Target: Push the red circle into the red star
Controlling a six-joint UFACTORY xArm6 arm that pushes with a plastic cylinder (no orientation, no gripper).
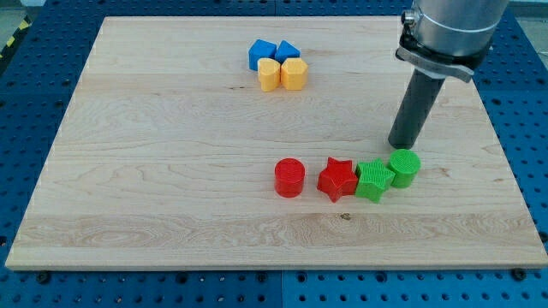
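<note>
The red circle (289, 178) stands on the wooden board (171, 171), right of centre toward the view's bottom. The red star (337, 179) is just to its right, with a small gap between them. My tip (400, 145) is the lower end of the dark rod, at the view's right. It sits just above the green circle (404, 168) and well to the right of both red blocks, touching neither of them.
A green star (374, 180) touches the red star's right side and the green circle. A cluster at the view's top holds two blue blocks (261, 53) (288, 50) and two yellow blocks (269, 74) (294, 74). The arm's grey body (445, 30) hangs over the top right.
</note>
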